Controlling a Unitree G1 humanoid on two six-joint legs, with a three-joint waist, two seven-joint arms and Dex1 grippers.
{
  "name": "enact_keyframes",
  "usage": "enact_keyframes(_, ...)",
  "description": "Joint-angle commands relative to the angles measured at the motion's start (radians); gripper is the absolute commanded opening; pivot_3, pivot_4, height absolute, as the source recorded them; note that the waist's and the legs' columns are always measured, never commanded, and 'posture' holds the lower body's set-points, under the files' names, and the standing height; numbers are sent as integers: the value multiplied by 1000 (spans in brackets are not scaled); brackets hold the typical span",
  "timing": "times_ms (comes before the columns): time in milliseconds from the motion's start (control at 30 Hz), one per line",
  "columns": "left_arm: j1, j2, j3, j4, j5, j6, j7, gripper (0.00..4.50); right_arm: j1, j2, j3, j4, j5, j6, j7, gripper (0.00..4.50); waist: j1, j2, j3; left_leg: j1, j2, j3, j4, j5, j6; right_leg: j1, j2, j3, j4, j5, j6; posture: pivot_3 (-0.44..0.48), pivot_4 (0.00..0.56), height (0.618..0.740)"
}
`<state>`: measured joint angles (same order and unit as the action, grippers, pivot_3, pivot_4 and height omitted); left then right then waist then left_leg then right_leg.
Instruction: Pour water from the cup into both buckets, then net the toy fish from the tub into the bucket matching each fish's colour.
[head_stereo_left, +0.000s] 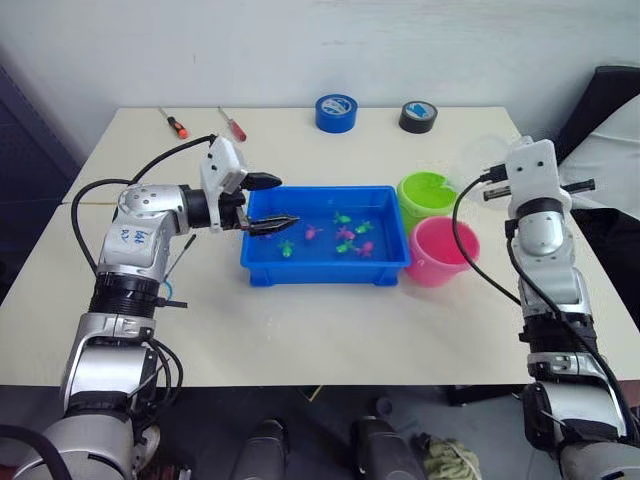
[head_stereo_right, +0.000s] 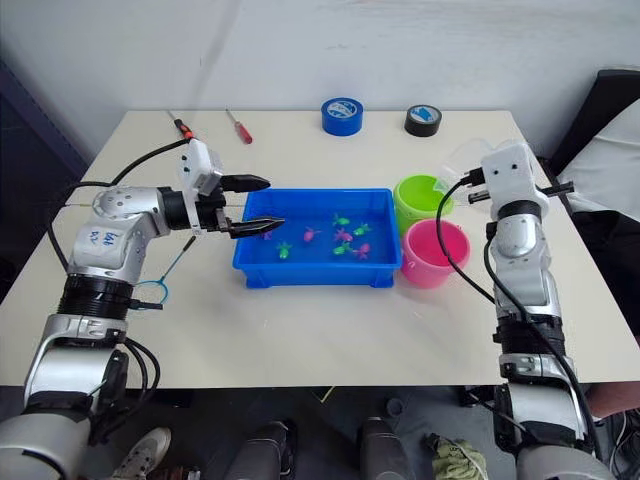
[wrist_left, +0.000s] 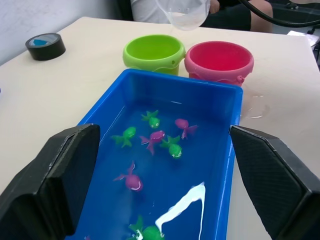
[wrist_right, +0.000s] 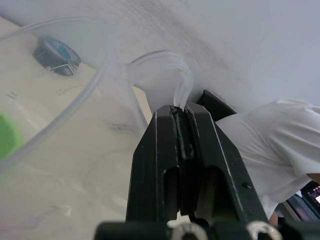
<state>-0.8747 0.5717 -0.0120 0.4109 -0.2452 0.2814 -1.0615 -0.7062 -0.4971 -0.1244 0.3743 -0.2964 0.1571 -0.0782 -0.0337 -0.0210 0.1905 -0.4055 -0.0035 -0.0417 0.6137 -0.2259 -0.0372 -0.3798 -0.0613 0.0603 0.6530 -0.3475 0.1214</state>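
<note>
The cup (wrist_right: 65, 115), thin, clear, presumably light and slippery, is held by its handle in the clamped right pincer (wrist_right: 183, 112) near the desk's right edge, above the green bucket (head_stereo_left: 426, 193); the left pincer (head_stereo_left: 268, 204) stands apart over the tub (head_stereo_left: 325, 268).

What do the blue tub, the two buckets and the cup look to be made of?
The tub looks like glossy moulded plastic: smooth bright walls, and light glints inside it. The green bucket and pink bucket seem plastic too, matte, with rolled rims. The cup, clamped in the right gripper, is see-through, probably thin clear plastic.
</note>
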Motion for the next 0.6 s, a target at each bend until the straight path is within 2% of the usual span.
enact_keyframes(33,-34,24,28,7,0,-23,5,4500,-78,-10,47,72,-56,-69,-71,51,-2,0,0,0,0,0,0,0,0,-1,0,0,0,0,0,0,150,734)
enact_keyframes(267,-21,24,24,-20,-5,-17,12,4500,-160,-26,165,198,-165,-142,-156,51,-7,0,0,-2,0,1,0,1,-1,-4,0,1,2,0,0,0,150,734)
enact_keyframes(600,11,33,27,-69,-11,1,20,4500,-184,-61,285,240,-308,-164,-230,51,-24,0,0,-8,0,2,0,4,-3,-13,0,2,7,0,0,0,150,734)
